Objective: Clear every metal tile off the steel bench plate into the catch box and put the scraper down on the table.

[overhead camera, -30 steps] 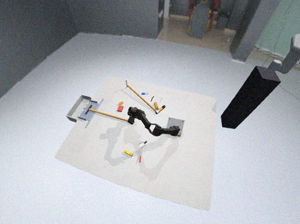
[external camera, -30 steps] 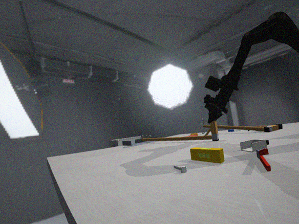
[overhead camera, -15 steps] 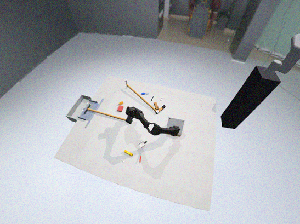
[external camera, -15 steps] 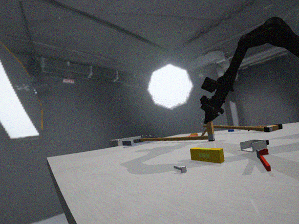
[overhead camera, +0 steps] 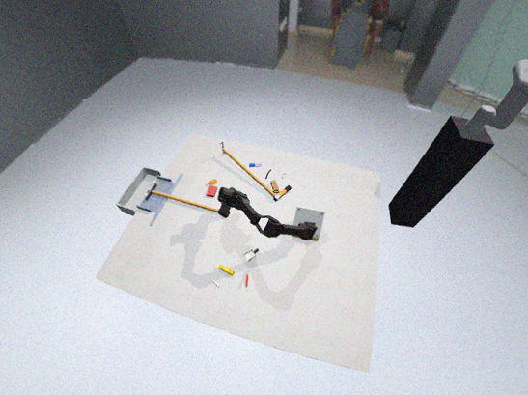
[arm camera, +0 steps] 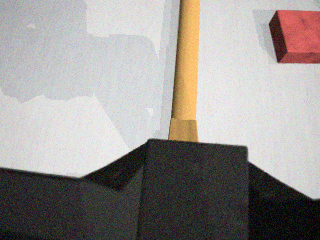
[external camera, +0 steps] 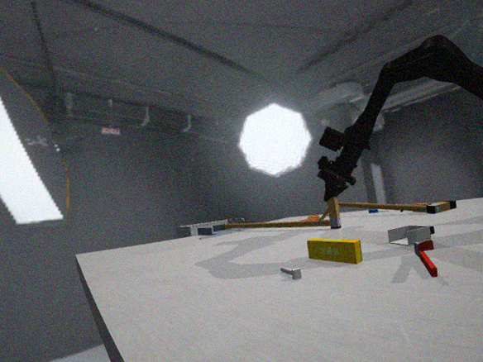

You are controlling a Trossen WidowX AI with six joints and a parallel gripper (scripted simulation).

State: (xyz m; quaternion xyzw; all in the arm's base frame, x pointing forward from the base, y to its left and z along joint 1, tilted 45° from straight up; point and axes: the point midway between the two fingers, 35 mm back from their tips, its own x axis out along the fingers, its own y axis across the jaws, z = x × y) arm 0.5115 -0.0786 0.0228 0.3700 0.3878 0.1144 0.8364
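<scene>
The long scraper has a wooden handle, a short upright wooden grip and a dark head. My gripper is shut on the top of that grip, low over the table. The head is at the far end of the bluish steel plate, beside the opening of the catch box. The grey catch box adjoins the plate. I cannot make out any tiles on the plate or in the box; they are too small or hidden.
A red block and an orange piece lie near the handle. A second long wooden tool lies behind the arm. A yellow block, a grey bracket and a red tool lie in front.
</scene>
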